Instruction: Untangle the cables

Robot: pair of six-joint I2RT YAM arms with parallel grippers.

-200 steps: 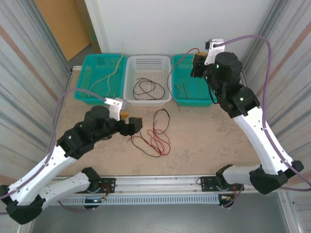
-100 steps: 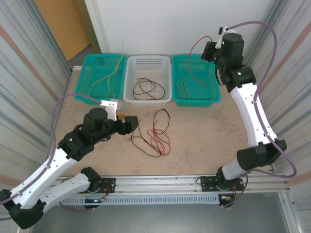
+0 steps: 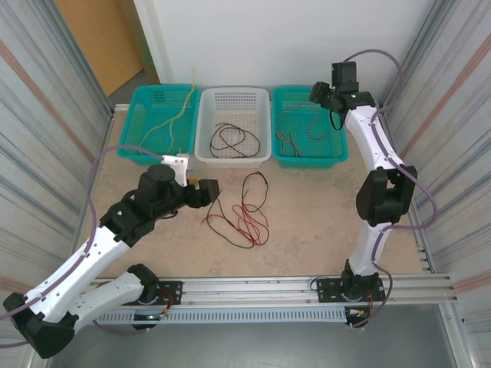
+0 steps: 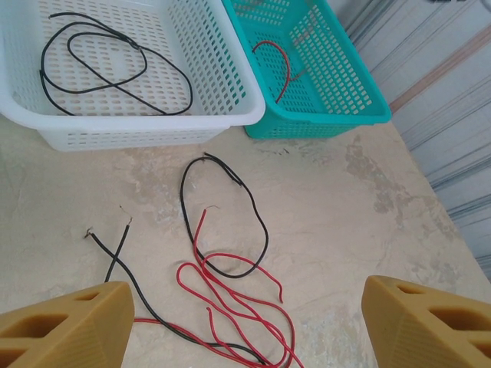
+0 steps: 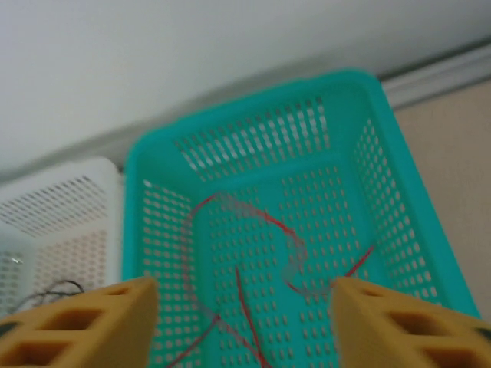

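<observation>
A tangle of red cables and black cables lies on the table in front of the baskets. In the left wrist view the red loops cross a black loop. My left gripper hovers just left of the tangle, open, and between its fingers is only table and cable. My right gripper is open above the right teal basket. A blurred red cable sits inside that basket, below the right gripper.
A white basket in the middle holds a black cable. The left teal basket holds tan cables. Corrugated walls close in both sides. Bare tabletop lies right of the tangle.
My right gripper lowered a red cable over the right teal basket, then opened; the cable is now in that basket. The left gripper edged away from the tangle.
</observation>
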